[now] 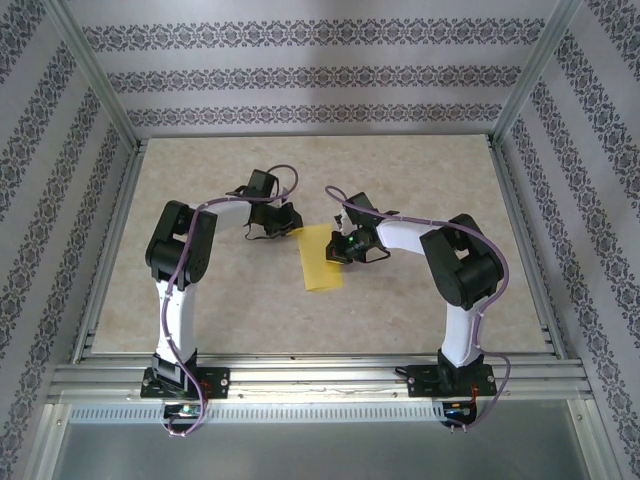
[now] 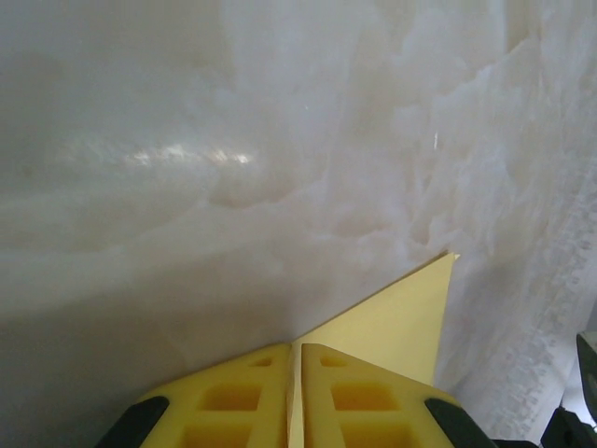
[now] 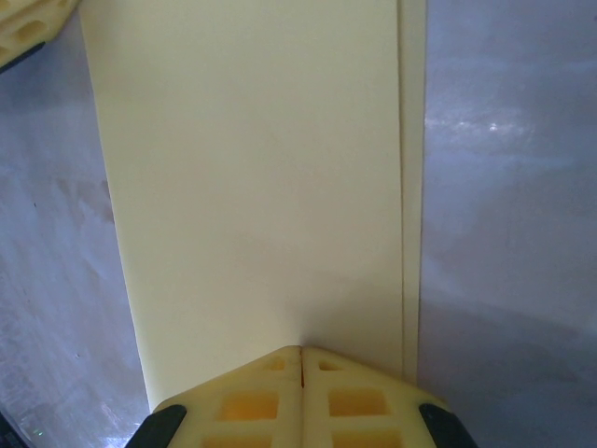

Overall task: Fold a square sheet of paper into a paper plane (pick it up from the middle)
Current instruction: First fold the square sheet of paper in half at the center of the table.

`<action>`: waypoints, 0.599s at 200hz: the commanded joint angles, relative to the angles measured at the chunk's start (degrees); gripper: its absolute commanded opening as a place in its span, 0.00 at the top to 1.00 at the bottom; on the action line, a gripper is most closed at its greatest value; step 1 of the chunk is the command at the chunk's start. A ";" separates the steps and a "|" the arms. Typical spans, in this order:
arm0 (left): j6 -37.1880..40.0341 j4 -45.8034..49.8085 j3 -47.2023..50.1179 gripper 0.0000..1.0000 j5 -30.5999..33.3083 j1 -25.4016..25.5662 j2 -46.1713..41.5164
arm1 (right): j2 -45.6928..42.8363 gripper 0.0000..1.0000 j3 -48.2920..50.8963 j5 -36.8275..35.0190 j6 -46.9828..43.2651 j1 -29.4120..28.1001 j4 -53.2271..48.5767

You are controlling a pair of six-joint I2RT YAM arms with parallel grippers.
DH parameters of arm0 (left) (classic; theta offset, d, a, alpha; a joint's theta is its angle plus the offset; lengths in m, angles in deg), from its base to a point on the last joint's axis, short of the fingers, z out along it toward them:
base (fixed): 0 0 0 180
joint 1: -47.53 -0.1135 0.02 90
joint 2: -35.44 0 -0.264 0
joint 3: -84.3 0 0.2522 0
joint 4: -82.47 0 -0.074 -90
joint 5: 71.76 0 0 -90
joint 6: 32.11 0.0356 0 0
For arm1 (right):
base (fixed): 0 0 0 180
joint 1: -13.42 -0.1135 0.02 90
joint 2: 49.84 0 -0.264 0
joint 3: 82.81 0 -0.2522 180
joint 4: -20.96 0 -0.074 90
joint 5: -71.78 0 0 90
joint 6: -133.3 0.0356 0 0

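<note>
Top external: yellow sheet of paper [image 1: 319, 262] lies mid-tabletop [image 1: 220, 300] between the two arms, folded into a narrow upright rectangle, slightly skewed. Left end effector [image 1: 287, 222] sits at the sheet's far-left corner, and right end effector [image 1: 340, 247] is over its right edge, about halfway down. Left wrist: yellow fingers [image 2: 354, 397] are slightly open, only a narrow gap between them, and pale yellow paper shows in that gap, so the sheet's edge is between them. A pointed corner of the sheet [image 2: 401, 317] sticks out ahead and to the right of the tips, over the marbled tabletop [image 2: 233, 140]. Right wrist: fingers [image 3: 350, 401] are fully clenched, tips together and down on the sheet's top face [image 3: 252, 187] near its near end — I cannot tell whether any paper is pinched between them; it looks like a press rather than a grip. The sheet lies flat there, long edges running away from the camera, and a thin strip of a lower layer peeks out along the right side, so the fold layers are slightly offset. A yellow finger of the left end effector [image 3: 26, 28] shows at the sheet's far-left corner in that view, touching or just beside the paper. Bare tabletop [image 3: 508, 187] lies on both sides of the sheet.
</note>
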 commanded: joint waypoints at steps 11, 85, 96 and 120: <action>-0.96 4.03 -2.32 0.87 7.64 -2.31 2.58 | 1.39 1.00 2.53 -4.58 0.39 -0.67 -6.96; 2.67 11.48 -10.43 0.86 6.24 -2.11 0.14 | 1.12 1.00 2.08 -4.31 0.28 -0.66 -6.98; 2.14 10.18 -8.24 0.86 6.31 -1.99 -3.07 | 1.30 1.00 1.85 -4.13 0.52 -0.64 -6.76; -0.20 5.53 -0.99 0.86 3.97 -0.51 -10.34 | 1.15 1.00 1.17 -4.05 0.92 -0.78 -7.16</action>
